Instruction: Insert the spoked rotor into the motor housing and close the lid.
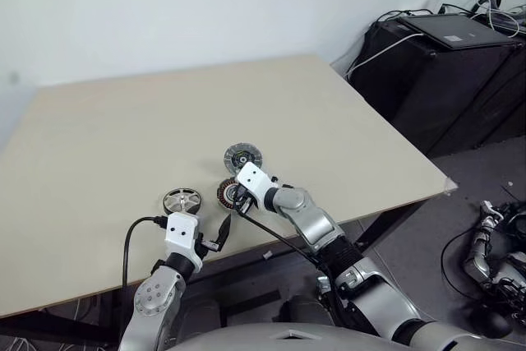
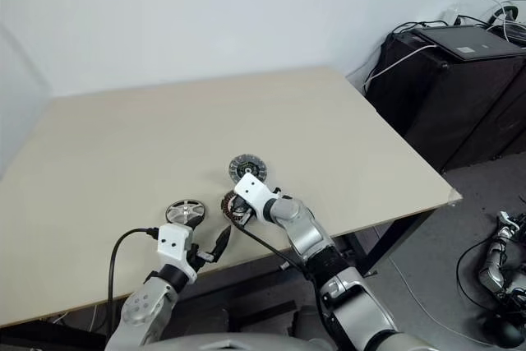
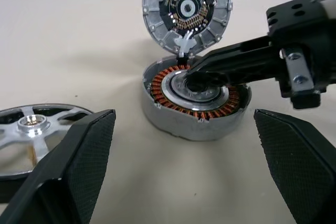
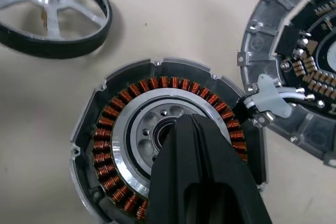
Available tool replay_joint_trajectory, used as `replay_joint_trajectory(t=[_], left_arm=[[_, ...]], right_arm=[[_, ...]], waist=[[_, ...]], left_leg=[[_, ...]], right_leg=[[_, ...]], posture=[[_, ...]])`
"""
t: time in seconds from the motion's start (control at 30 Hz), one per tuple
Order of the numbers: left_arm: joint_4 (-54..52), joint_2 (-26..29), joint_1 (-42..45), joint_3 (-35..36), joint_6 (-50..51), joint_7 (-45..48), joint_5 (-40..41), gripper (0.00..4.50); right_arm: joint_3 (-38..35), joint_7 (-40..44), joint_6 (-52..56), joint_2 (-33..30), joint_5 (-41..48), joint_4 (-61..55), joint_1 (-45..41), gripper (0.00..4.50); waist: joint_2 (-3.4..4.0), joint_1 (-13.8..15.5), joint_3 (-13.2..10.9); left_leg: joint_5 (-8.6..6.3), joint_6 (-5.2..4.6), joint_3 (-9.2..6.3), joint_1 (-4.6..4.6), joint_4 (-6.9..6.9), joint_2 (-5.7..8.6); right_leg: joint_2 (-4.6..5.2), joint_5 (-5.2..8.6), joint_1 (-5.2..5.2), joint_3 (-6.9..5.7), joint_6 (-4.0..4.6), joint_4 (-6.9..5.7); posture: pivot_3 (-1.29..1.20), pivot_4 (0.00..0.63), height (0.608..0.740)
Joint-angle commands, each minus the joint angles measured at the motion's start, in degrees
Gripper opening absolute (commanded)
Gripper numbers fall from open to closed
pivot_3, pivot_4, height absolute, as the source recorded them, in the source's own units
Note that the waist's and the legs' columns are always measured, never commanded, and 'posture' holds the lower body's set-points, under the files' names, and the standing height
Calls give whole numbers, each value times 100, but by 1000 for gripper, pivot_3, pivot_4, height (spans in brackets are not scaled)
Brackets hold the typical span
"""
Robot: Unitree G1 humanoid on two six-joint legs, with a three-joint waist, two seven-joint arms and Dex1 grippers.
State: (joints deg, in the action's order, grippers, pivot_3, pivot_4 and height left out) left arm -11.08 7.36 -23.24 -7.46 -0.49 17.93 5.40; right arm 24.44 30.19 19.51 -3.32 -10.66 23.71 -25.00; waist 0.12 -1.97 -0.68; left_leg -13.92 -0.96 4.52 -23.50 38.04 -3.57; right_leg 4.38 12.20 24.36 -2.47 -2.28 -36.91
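Closed fingers [image 4: 197, 145] (tips together) over motor housing [image 4: 118, 145] centre; spoked rotor [image 4: 52, 14], lid [image 4: 299, 72] nearby

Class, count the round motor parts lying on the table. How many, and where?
3: the spoked rotor nearest the left gripper, the motor housing under the shut right gripper, the lid just beyond.
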Motion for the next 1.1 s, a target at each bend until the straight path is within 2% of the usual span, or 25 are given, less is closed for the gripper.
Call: replay_joint_trajectory(t=[0.03,0.3,0.7,1.1], left_arm=[[-98,-2,34,-32,-62,-3,21,4500],[-70,0,90,-55,-46,22,27,4500],[-118,-3,39,-14,-46,-9,48,4500],[-101,-11,71,-20,-45,12,57,4500]], right_arm=[[-106,72,23,-90,83,-287,26,19],[-474,9,-236,372,640,-866,-143,19],[130,131,-7,-112,35,204,143,19],[-561,82,-333,263,862,-1247,31,19]], waist=[[0,9,0],[-3,-31,-9],[8,-20,8],[-3,-20,-7]], left_leg=[[0,0,0,0,2,1],[0,0,-8,-2,-4,-3],[0,0,-3,1,-4,2],[-1,2,-8,-2,-7,-1]], right_leg=[[2,0,-1,0,0,0],[-10,-2,10,1,3,-2],[-2,-1,7,3,4,0],[-7,-1,12,2,4,0]], posture=[[0,0,740],[0,0,740],[0,0,740],[0,0,740]])
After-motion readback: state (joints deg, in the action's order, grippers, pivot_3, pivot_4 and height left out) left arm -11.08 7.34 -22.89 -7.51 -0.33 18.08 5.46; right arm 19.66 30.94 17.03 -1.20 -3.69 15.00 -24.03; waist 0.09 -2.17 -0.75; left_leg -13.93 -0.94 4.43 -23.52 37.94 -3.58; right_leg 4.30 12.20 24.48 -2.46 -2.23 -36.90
